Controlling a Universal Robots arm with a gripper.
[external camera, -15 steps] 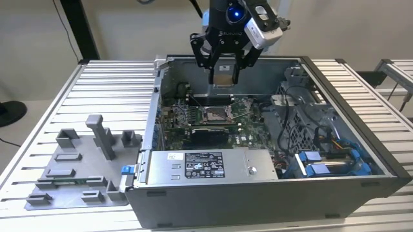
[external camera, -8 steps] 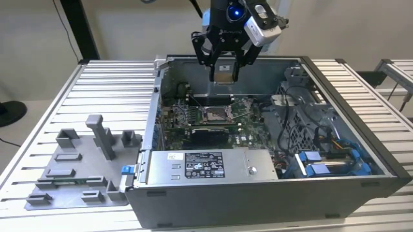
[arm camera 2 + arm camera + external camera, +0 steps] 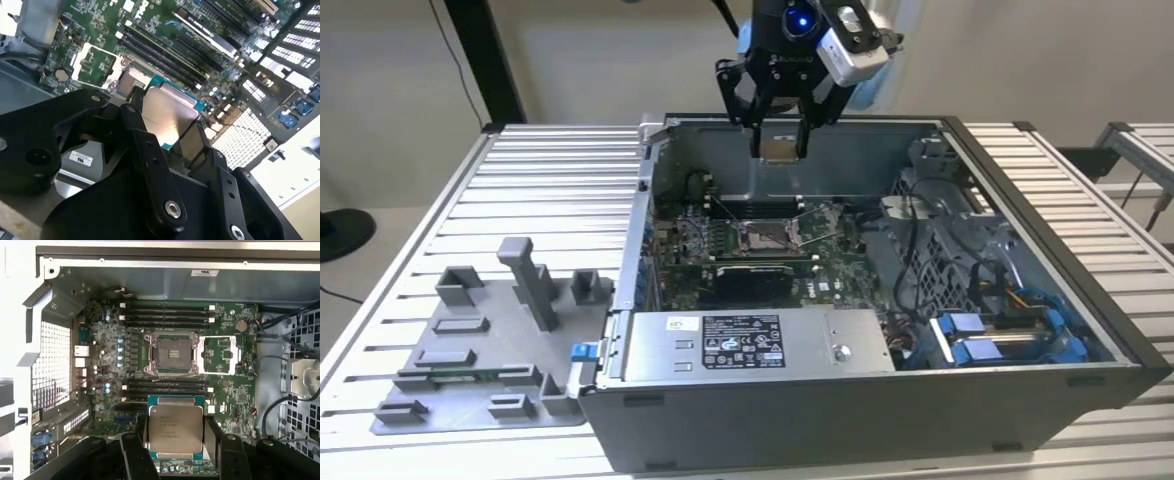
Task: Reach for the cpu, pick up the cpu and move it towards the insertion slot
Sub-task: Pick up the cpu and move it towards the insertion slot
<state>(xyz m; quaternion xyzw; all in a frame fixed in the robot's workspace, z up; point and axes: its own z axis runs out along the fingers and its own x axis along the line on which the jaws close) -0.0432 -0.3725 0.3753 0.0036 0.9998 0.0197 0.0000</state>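
From the exterior view's left, you pass the grey fixture plate point(image 3: 480, 350), then the open computer case point(image 3: 1067, 330), above which your gripper point(image 3: 781, 148) clamps the cpu point(image 3: 176, 429) flat, likely to meet the insertion slot point(image 3: 170, 354) squarely.

The matte black gripper point(image 3: 778, 125) of bolted, rounded link bars is showing silver screws; above the jaws, a round light beside a silver-grey camera housing point(image 3: 851, 45) is glowing blue.

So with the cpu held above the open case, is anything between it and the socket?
Nothing visible. The gripper holds the cpu above the board, and the socket lies open below with its frame swung aside.
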